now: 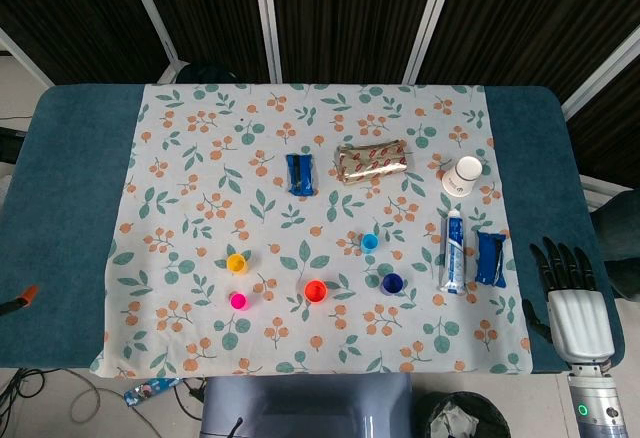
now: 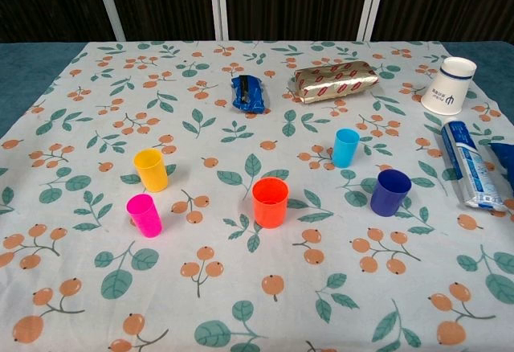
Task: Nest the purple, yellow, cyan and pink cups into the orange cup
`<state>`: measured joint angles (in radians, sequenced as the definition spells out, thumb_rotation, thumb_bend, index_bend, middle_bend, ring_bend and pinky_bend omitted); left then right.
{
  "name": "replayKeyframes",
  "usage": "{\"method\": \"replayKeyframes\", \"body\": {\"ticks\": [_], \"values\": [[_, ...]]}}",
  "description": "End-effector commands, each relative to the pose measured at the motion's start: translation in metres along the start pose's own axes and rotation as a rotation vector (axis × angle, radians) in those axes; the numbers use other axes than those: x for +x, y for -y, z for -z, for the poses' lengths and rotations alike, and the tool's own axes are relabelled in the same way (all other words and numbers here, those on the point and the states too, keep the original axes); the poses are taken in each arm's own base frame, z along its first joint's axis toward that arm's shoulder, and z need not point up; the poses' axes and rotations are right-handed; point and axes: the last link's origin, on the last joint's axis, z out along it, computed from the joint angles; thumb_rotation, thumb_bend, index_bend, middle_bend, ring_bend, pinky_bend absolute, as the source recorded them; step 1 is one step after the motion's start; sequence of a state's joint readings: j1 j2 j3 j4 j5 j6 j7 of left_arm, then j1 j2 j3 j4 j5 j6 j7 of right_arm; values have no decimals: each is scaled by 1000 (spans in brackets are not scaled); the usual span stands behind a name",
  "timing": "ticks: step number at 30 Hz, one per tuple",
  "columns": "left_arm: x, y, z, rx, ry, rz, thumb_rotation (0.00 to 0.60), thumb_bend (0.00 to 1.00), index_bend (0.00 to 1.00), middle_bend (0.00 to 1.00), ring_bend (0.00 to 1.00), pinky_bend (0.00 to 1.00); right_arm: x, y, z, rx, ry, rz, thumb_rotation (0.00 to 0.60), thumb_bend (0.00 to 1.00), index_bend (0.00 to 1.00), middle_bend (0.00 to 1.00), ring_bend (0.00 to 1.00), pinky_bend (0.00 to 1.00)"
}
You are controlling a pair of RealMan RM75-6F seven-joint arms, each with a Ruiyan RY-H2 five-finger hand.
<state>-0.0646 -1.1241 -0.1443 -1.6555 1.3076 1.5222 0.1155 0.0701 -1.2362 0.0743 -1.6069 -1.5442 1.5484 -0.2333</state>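
Looking across the cloth, we find our right hand (image 1: 575,303) over the table's right end, fingers straight and apart, holding nothing. Only a tip of our left hand shows, at the head view's left edge, so we cannot tell how its fingers lie.

All five cups stand upright, mouths up, each apart from the others and, as far as we can see, empty. The orange cup (image 2: 270,202) sits near the middle front. The purple cup (image 2: 390,192) stands to its right, and the cyan cup (image 2: 346,147) just behind that. The yellow cup (image 2: 150,169) and the pink cup (image 2: 144,214) stand well to its left.

From our right hand the purple cup lies to the left, past a blue packet (image 1: 489,257) and a tube (image 1: 453,250), and is the nearest cup. We judge it the likely first pick, lifted straight up along its upright axis. Nothing is nested yet.
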Motion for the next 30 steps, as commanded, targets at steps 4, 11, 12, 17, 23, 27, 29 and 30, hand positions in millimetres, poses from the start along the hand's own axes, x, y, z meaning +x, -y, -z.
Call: {"method": "replayKeyframes", "body": {"ticks": [4,11,12,17,23,27,29,30], "values": [[0,0,1,-2,-2,0,600,88,96,0,0,11,0,0,0,1,0,-1,600,434,0,0,0,61],[3,0,2,1,-13,6,600,87,95,0,0,11,1,0,2,23,26,-13,600,435,0,0,0,93],[3,1,2,1,-16,7,600,88,95,0,0,11,1,1,2,23,33,-29,600,435,0,0,0,94],[3,1,2,2,-13,8,600,88,95,0,0,11,3,-2,1,21,34,-26,600,434,0,0,0,95],[3,0,2,0,-13,7,600,88,96,0,0,11,3,1,2,43,41,-25,600,427,0,0,0,95],[4,0,2,-1,-16,6,600,88,95,0,0,11,2,4,3,67,51,-60,600,426,0,0,0,94],[4,0,2,-2,-16,10,600,88,95,0,0,11,1,4,4,70,69,-69,600,426,0,0,0,95],[4,0,3,-2,-16,11,600,88,96,0,0,11,0,5,5,71,78,-72,600,425,0,0,0,95]]}}
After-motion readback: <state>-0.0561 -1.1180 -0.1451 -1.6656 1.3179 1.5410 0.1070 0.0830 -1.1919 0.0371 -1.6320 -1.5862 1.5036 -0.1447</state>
